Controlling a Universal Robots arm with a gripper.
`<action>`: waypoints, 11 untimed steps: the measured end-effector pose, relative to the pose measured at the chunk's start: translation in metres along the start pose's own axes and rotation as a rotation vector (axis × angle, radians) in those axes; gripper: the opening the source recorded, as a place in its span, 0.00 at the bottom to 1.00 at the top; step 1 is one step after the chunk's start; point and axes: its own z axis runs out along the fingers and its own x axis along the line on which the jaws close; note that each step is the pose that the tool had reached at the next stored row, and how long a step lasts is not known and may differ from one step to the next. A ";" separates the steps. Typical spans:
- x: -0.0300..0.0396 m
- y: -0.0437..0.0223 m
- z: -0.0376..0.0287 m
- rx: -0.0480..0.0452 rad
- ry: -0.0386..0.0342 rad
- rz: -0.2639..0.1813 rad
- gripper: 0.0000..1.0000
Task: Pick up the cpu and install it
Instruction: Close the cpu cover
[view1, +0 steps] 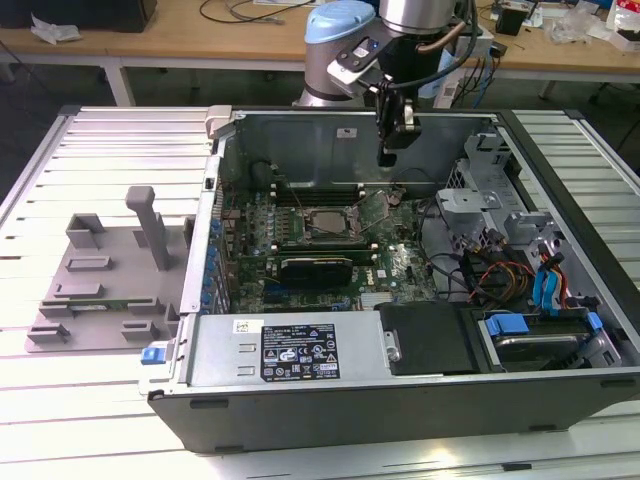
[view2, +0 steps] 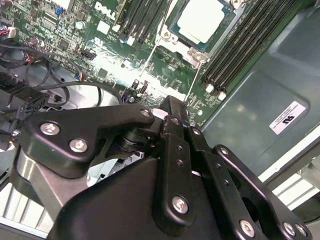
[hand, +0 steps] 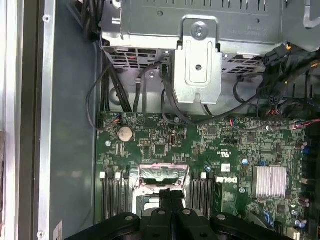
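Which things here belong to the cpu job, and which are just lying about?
For the job: cpu, socket, gripper.
Lying about: grey tray, silver heatsink, blue-handled drive, cables.

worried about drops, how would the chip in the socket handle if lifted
The chip looks thin and flat, so probably stiff and light. Its shiny top may be slippery. Seated in the socket, its edges seem hard to grab.

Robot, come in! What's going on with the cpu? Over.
End effector hangs over the motherboard, apart from the cpu. The cpu sits in its socket. Load plate tilted open beside it.
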 end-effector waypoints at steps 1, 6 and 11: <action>0.0000 0.0031 0.0014 0.0003 0.0001 0.000 0.11; 0.0005 0.0101 0.0076 0.0017 0.0000 0.000 0.11; 0.0014 0.0182 0.0186 0.0043 0.0001 0.000 0.11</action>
